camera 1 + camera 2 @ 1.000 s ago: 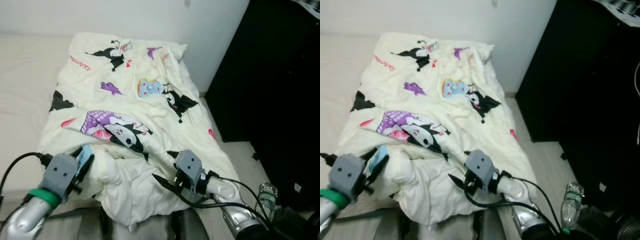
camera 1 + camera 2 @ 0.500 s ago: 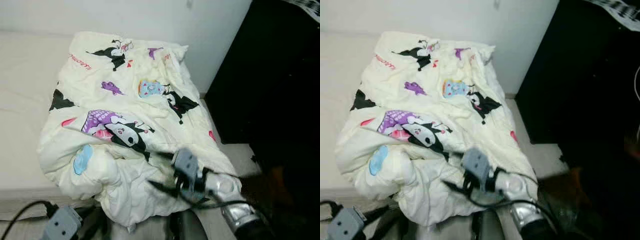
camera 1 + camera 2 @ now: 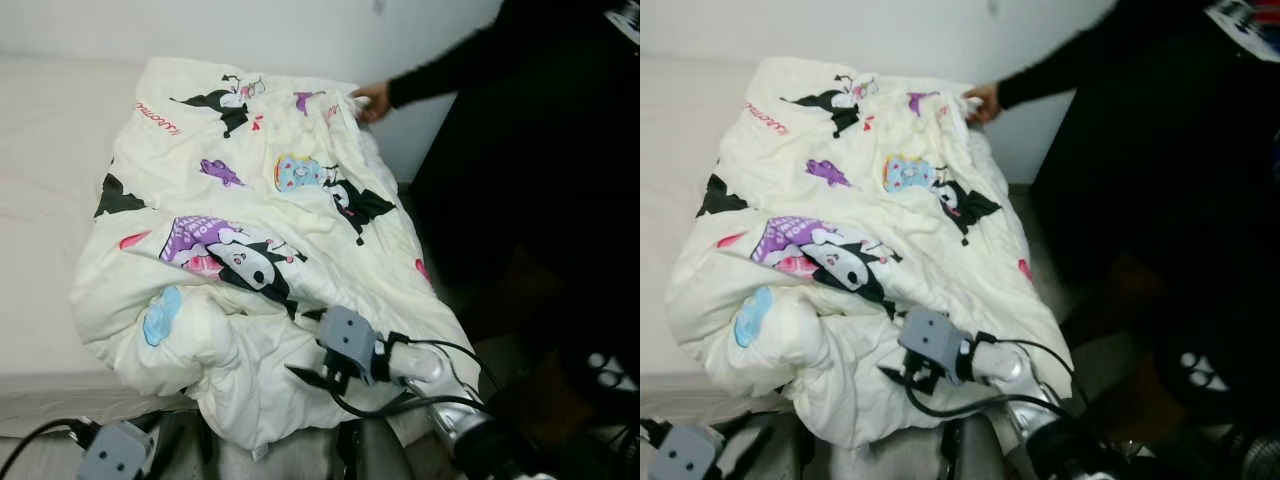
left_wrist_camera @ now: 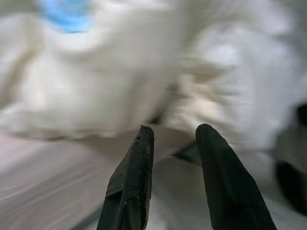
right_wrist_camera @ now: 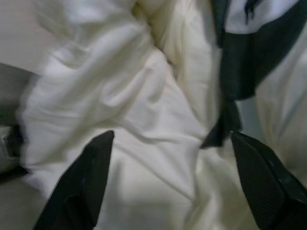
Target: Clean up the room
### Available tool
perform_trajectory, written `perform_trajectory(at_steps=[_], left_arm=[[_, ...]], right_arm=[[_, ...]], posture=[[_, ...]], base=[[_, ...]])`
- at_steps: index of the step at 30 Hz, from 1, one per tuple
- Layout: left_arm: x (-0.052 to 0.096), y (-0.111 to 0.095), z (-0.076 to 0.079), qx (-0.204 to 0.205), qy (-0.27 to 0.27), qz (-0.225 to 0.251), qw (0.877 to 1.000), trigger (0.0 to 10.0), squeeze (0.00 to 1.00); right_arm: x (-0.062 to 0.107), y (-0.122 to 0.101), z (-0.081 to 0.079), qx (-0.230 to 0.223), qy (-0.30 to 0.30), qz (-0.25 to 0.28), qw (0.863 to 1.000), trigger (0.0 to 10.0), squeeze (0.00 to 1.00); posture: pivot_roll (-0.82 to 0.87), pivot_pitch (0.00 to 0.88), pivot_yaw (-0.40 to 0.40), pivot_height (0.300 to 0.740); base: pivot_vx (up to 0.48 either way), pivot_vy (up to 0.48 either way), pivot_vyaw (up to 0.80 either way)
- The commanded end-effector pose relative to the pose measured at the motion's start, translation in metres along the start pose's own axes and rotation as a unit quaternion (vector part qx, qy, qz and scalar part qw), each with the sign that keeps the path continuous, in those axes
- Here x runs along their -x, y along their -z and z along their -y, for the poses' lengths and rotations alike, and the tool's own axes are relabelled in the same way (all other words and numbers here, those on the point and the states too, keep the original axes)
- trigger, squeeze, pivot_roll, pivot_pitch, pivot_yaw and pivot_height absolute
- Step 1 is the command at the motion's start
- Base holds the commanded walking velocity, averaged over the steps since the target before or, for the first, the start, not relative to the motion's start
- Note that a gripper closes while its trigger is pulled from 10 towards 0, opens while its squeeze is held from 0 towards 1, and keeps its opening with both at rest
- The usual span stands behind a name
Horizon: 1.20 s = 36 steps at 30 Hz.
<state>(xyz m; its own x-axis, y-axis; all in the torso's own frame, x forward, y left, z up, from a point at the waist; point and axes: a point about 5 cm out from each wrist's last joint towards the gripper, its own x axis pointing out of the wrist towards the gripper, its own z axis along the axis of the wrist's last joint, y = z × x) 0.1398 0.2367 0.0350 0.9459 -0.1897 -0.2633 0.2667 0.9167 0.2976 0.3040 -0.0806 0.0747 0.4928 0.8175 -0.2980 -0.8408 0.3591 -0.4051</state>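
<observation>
Comforter (image 3: 260, 230) across bed (image 3: 45, 180), right gripper (image 5: 168, 191) jaws spread over its near bunched end.

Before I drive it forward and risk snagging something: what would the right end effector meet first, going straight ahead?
Probably the cream comforter, bunched right ahead between the right end effector's open fingers.

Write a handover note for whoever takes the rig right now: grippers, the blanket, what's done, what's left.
Left gripper: open, holding nothing, low beside the bed edge.
Right gripper: wide open over the near folds of the blanket, gripping nothing.
Blanket lies bunched on the bed, its near end hanging over the edge.
A person's hand is at the far corner.
Done: nothing yet. Left: grasp and straighten the blanket, minding the person.
</observation>
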Motion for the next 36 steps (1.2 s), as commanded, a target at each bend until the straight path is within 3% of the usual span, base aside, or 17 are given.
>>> perform_trajectory(at_steps=[1, 3, 4, 5, 13, 18, 19, 21, 22, 23, 24, 25, 26, 29, 36], left_arm=[[0.003, 0.006, 0.003, -0.001, -0.004, -0.01, 1.0, 10.0, 0.0], [0.003, 0.006, 0.002, -0.002, -0.011, -0.009, 1.0, 10.0, 0.0], [0.003, 0.006, 0.0, -0.002, -0.015, -0.007, 1.0, 10.0, 0.0], [0.003, 0.005, 0.0, -0.002, -0.017, -0.006, 1.0, 10.0, 0.0], [0.006, 0.007, 0.001, -0.006, -0.026, -0.003, 1.0, 10.0, 0.0], [0.005, 0.009, 0.002, -0.01, -0.025, -0.002, 1.0, 10.0, 0.0], [0.004, 0.009, 0.001, -0.011, -0.024, -0.002, 1.0, 10.0, 0.0], [0.003, 0.008, 0.0, -0.013, -0.023, -0.002, 1.0, 10.0, 0.0], [0.002, 0.008, -0.001, -0.014, -0.023, -0.001, 1.0, 10.0, 0.0], [0.002, 0.008, -0.001, -0.014, -0.023, -0.001, 1.0, 10.0, 0.0], [0.001, 0.007, -0.002, -0.016, -0.023, 0.001, 1.0, 10.0, 0.0], [0.001, 0.007, -0.002, -0.016, -0.024, 0.002, 1.0, 10.0, 0.0], [0.0, 0.006, -0.003, -0.017, -0.024, 0.003, 1.0, 10.0, 0.0], [0.0, 0.006, -0.003, -0.019, -0.026, 0.005, 0.999, 10.0, 0.0], [0.0, 0.006, -0.003, -0.021, -0.028, 0.007, 0.999, 10.0, 0.0]], right_arm=[[-0.002, 0.008, -0.002, 0.019, 0.021, -0.027, 0.999, 10.0, 1.0], [-0.005, 0.008, -0.001, 0.023, 0.035, -0.034, 0.999, 10.0, 1.0], [-0.007, 0.008, 0.001, 0.043, 0.051, -0.045, 0.997, 10.0, 0.92], [-0.008, 0.009, 0.002, 0.05, 0.057, -0.053, 0.996, 10.0, 0.0], [-0.007, 0.023, 0.003, 0.119, 0.054, -0.106, 0.986, 10.0, 0.0], [-0.007, 0.03, 0.0, 0.131, 0.055, -0.123, 0.982, 10.0, 0.0], [-0.007, 0.031, 0.0, 0.13, 0.057, -0.127, 0.982, 4.7, 0.0], [-0.007, 0.032, 0.0, 0.131, 0.059, -0.129, 0.981, 4.7, 0.0], [-0.007, 0.033, 0.001, 0.133, 0.065, -0.133, 0.98, 3.2, 0.0], [-0.007, 0.033, 0.001, 0.133, 0.065, -0.133, 0.98, 3.2, 0.0], [-0.007, 0.032, 0.003, 0.138, 0.076, -0.136, 0.978, 1.6, 0.0], [-0.008, 0.032, 0.004, 0.142, 0.084, -0.138, 0.977, 1.6, 0.0], [-0.008, 0.031, 0.008, 0.149, 0.101, -0.14, 0.974, 0.0, 0.0], [-0.007, 0.027, 0.019, 0.164, 0.144, -0.141, 0.966, 0.0, 0.0], [-0.006, 0.024, 0.028, 0.169, 0.168, -0.133, 0.962, 0.0, 0.0]], posture=[[0.08, 0.088, -0.117, 0.597], [0.08, 0.087, -0.12, 0.597], [0.08, 0.087, -0.12, 0.597], [0.09, 0.087, -0.125, 0.597], [0.09, 0.079, -0.126, 0.597], [0.09, 0.075, -0.12, 0.597], [0.09, 0.075, -0.12, 0.597], [0.09, 0.074, -0.117, 0.597], [0.09, 0.075, -0.115, 0.597], [0.09, 0.075, -0.115, 0.597], [0.08, 0.077, -0.114, 0.597], [0.08, 0.077, -0.114, 0.597], [0.09, 0.079, -0.114, 0.597], [0.09, 0.079, -0.113, 0.597], [0.09, 0.081, -0.114, 0.597]], base=[[0.0, 0.0, 0.0], [0.0, 0.0, 0.0], [0.0, 0.0, 0.0], [0.0, 0.0, 0.0], [0.0, 0.0, 0.0], [0.0, 0.0, 0.0], [0.0, 0.0, 0.0], [0.0, 0.0, 0.0], [0.0, 0.0, 0.0], [0.0, 0.0, 0.0], [0.0, 0.0, 0.0], [0.0, 0.0, 0.0], [0.0, 0.0, 0.0], [0.0, 0.0, 0.0], [0.0, 0.0, 0.0]])
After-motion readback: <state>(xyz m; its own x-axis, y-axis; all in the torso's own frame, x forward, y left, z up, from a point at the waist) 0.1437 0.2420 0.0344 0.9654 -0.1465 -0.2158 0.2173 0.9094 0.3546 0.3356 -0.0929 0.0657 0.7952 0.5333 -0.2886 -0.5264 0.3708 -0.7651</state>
